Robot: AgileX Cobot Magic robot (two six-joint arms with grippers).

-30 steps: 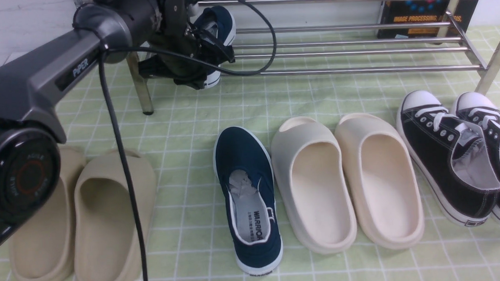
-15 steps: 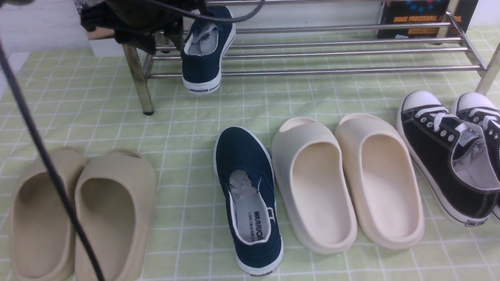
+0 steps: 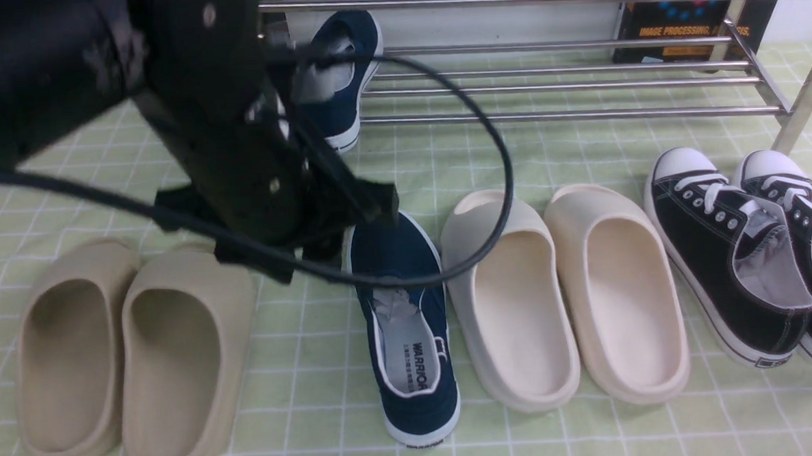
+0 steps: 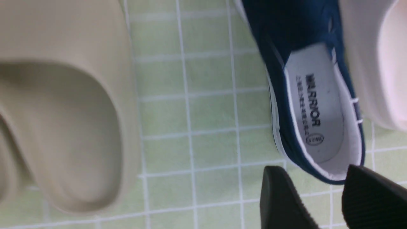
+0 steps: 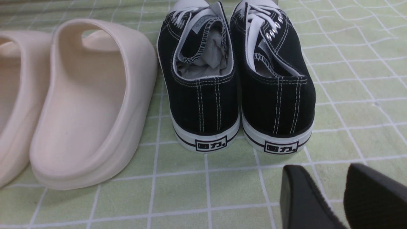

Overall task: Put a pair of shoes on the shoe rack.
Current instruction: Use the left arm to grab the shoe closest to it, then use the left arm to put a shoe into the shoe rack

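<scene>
The left gripper [image 4: 318,187] has its two fingers spread apart in the left wrist view, with nothing pinched between them and the green checked cloth [image 4: 213,152] showing in the gap. Close by, beyond the fingertips, lies a navy slip-on shoe [image 3: 420,392], resting on the cloth with its printed insole facing up; whether a finger touches it, I cannot tell. The right gripper [image 5: 314,190] also stands with its fingers apart and holds nothing, over bare cloth near the heels of the black lace-up sneakers [image 5: 238,105]. In the front view, the left arm [image 3: 231,140] reaches in over the navy shoe's toe end and partly hides it. Just to the right of that shoe sits a pair of cream slides [image 3: 618,301], and the lace-ups stand beside them, farther right. Tan slides [image 3: 172,361] lie to the left. Behind all of these is the metal rack [image 3: 566,117], where the other navy shoe [image 3: 346,114] sits on the lower bars, heel toward the camera, partly covered by the arm.
</scene>
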